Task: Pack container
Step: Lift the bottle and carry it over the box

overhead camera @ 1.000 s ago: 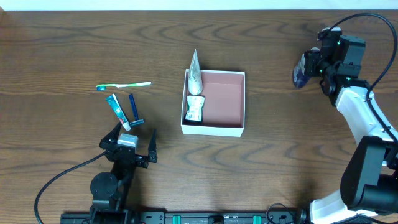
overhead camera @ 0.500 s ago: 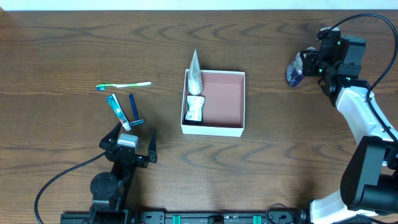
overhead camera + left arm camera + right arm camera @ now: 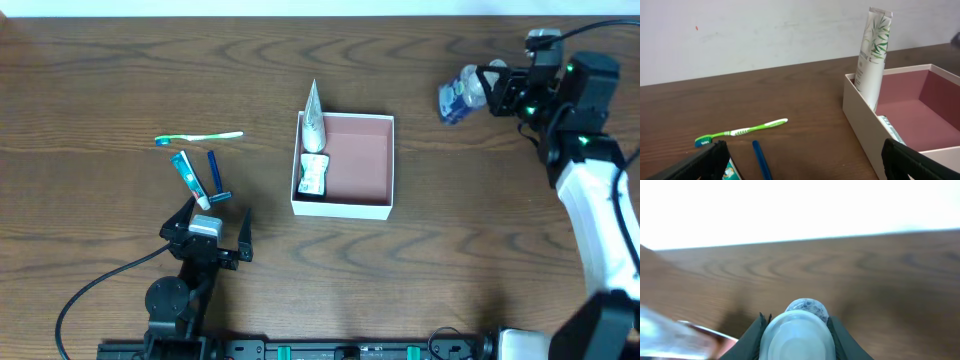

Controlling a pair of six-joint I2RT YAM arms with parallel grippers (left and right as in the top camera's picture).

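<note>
Held a bottle (image 3: 453,98) clamped in the right gripper (image 3: 480,88) at upper right, with left gripper (image 3: 218,212) splayed at lower left

The container (image 3: 360,155) is a square, shallow white cardboard box with a pinkish-brown floor, sitting flat, ahead and to the right of the left gripper (image 3: 216,215) and well to the left of the right gripper (image 3: 482,90). A white tube with a leaf print (image 3: 314,120) stands in its far-left corner, leaning on the wall, with a sachet (image 3: 313,176) lying just before it. The rest of the floor is bare. The right gripper's fingers clasp a small translucent bottle (image 3: 455,95) above the table.
</note>
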